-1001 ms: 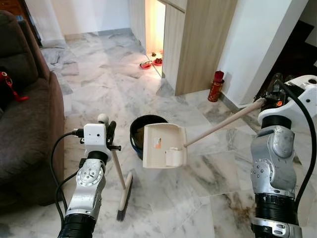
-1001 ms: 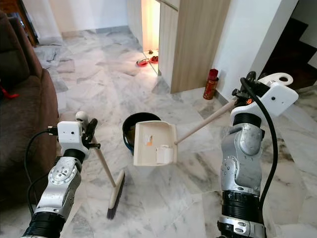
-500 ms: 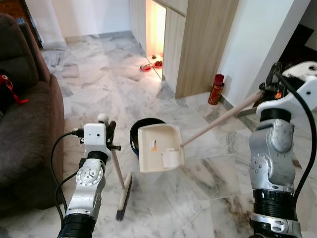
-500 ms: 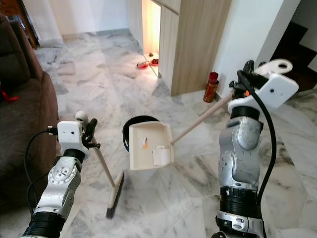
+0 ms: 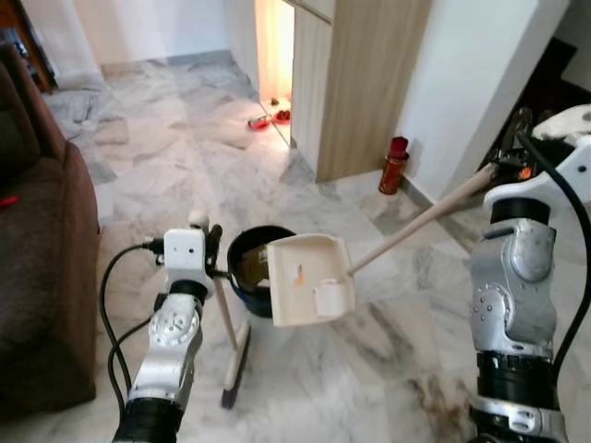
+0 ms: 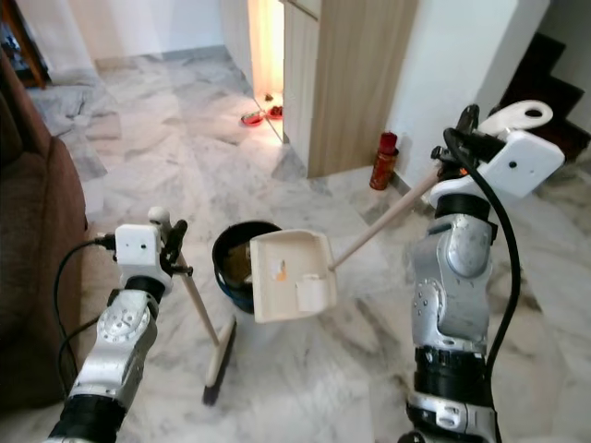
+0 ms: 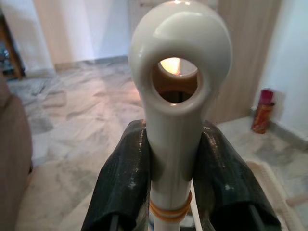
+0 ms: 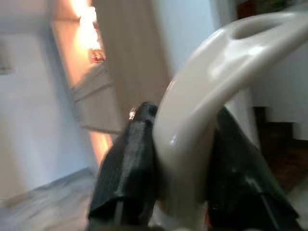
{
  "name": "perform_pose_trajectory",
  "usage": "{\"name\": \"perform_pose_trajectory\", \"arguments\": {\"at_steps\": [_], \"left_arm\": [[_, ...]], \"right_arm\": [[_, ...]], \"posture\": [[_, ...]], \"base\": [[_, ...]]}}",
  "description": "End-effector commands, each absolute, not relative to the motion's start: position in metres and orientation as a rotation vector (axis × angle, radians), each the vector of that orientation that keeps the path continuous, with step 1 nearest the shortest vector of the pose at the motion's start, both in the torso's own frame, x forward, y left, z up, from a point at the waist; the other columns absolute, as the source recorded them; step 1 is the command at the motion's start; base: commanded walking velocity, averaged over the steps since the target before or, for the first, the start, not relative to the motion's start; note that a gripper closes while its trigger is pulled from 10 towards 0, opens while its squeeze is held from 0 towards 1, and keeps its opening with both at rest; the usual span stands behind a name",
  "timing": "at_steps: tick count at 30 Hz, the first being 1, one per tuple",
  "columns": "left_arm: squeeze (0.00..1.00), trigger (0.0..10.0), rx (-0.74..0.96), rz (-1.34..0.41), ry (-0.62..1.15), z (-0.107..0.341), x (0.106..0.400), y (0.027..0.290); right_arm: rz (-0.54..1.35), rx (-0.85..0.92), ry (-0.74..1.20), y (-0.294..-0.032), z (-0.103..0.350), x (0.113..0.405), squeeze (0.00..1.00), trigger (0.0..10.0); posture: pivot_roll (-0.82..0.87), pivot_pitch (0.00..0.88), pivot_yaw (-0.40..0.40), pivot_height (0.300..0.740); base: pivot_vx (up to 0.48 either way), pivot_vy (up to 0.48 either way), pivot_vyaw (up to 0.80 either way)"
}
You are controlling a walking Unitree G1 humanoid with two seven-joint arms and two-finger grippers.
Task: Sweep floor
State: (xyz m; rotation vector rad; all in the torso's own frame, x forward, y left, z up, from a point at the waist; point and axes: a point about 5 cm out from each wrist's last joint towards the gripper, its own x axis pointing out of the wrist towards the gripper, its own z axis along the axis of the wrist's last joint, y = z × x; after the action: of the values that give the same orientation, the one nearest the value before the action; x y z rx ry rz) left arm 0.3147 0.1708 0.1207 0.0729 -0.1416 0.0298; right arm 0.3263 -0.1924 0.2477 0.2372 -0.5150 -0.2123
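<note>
My left gripper (image 5: 209, 244) is shut on the top of a white broom handle (image 7: 177, 72), with the black fingers (image 7: 126, 179) pressed on both sides. The brush head (image 5: 233, 369) rests on the marble floor. My right gripper (image 6: 454, 168) is shut on the curved end of the dustpan's long handle (image 8: 207, 96). The cream dustpan (image 5: 309, 280) hangs tilted above the right rim of a black bin (image 5: 246, 269), which stands on the floor between the arms. Something brownish lies inside the bin.
A brown sofa (image 5: 37, 277) stands along the left. A wooden cabinet (image 5: 360, 83) and a white wall (image 5: 462, 83) stand ahead, with a red can (image 5: 393, 166) at the wall's foot. Red bowls (image 5: 268, 118) lie in the lit doorway. Dark stairs (image 5: 554, 83) lie at the right.
The whole view has shifted, so the sofa sits further left. The dustpan moved slightly right against the bin and rose a little. Both grips are unchanged.
</note>
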Motion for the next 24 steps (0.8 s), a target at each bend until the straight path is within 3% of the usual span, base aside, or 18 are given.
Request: {"name": "perform_pose_trajectory", "arguments": {"at_steps": [1, 4, 24], "left_arm": [[0.0, 10.0, 0.08, 0.026, -0.206, 0.1337, 0.3172, 0.1674], [0.0, 10.0, 0.082, 0.027, -0.206, 0.1337, 0.3173, 0.1674], [0.0, 10.0, 0.083, 0.036, -0.207, 0.1342, 0.3187, 0.1689]], "right_arm": [[-0.214, 0.253, -0.6, -0.1966, 0.2649, 0.3201, 0.0, 10.0], [-0.212, 0.257, -0.599, -0.1961, 0.2648, 0.3203, 0.0, 10.0], [-0.189, 0.269, -0.59, -0.1923, 0.2635, 0.3214, 0.0, 10.0]], "posture": [[-0.01, 0.0, -0.018, 0.74], [-0.01, 0.0, -0.018, 0.74], [-0.01, 0.0, -0.021, 0.74]], "base": [[0.379, 0.0, 0.63], [0.376, 0.0, 0.54], [0.378, 0.0, 0.0]]}}
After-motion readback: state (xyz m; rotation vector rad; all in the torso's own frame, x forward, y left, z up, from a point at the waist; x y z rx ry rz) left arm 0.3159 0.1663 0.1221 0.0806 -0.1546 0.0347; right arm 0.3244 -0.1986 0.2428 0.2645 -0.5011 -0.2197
